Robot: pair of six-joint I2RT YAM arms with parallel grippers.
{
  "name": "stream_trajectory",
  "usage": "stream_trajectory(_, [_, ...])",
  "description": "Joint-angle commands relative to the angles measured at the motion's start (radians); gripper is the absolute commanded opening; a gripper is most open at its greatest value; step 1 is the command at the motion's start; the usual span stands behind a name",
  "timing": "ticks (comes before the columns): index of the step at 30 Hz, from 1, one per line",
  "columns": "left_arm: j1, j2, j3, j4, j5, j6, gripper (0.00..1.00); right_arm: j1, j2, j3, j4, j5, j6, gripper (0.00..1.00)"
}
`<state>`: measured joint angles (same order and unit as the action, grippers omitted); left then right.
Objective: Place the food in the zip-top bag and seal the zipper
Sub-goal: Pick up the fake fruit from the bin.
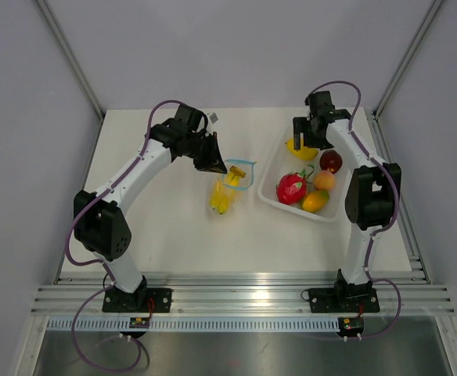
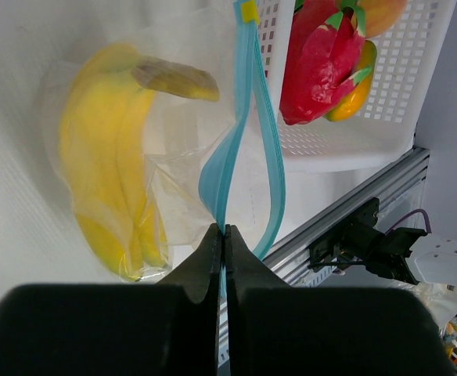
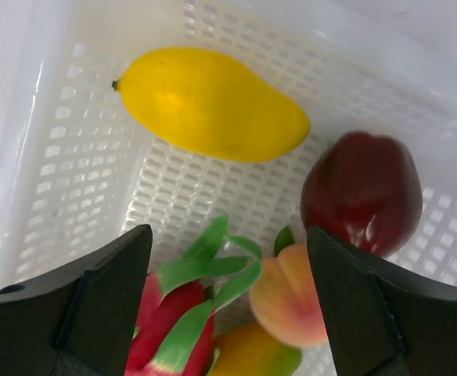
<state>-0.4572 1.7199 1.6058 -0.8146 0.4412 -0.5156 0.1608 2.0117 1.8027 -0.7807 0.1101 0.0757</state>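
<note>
Left pincer: fingers pressed together, clamped on the zipper at its near end. Ahead of the tips we see the 2 blue strips bow apart, so the mouth is open, and they meet again at a yellow tab at the far end.

The zip-top bag is held up by that pincer. The banana bunch is inside it, left of the fingertips in the wrist view.

The white tray sits beyond the zipper, ahead and to the right of the left pincer, close to the bag.

Right pincer: fingers wide apart, nothing between them, over the tray's far end. Ahead of its tips we see 1 yellow mango-shaped fruit. By the right finger is a dark red apple. Between the fingers, lower down, are the peach, a dragon fruit and an orange-green fruit. We see no contact with any of them.
</note>
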Motion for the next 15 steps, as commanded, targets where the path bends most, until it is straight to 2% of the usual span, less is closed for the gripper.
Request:
stream_trajectory(1, [-0.005, -0.029, 0.023, 0.035, 0.027, 0.005, 0.0, 0.002, -0.047, -0.102, 0.179, -0.062, -0.278, 0.86])
stream_trajectory(2, [-0.005, -0.02, 0.031, 0.035, 0.03, 0.003, 0.0, 0.006, -0.074, -0.136, 0.275, -0.069, -0.34, 0.86])
stream_trajectory(5, [-0.005, -0.006, 0.049, 0.025, 0.036, 0.003, 0.0, 0.028, -0.074, -0.2, 0.388, -0.043, -0.436, 0.87])
stream_trajectory(9, [-0.005, 0.006, 0.078, 0.012, 0.031, 0.011, 0.0, 0.034, 0.022, -0.114, 0.331, -0.038, -0.516, 0.87])
stream_trajectory(15, [-0.005, 0.021, 0.092, -0.001, 0.034, 0.011, 0.0, 0.037, 0.085, -0.097, 0.414, -0.039, -0.534, 0.87])
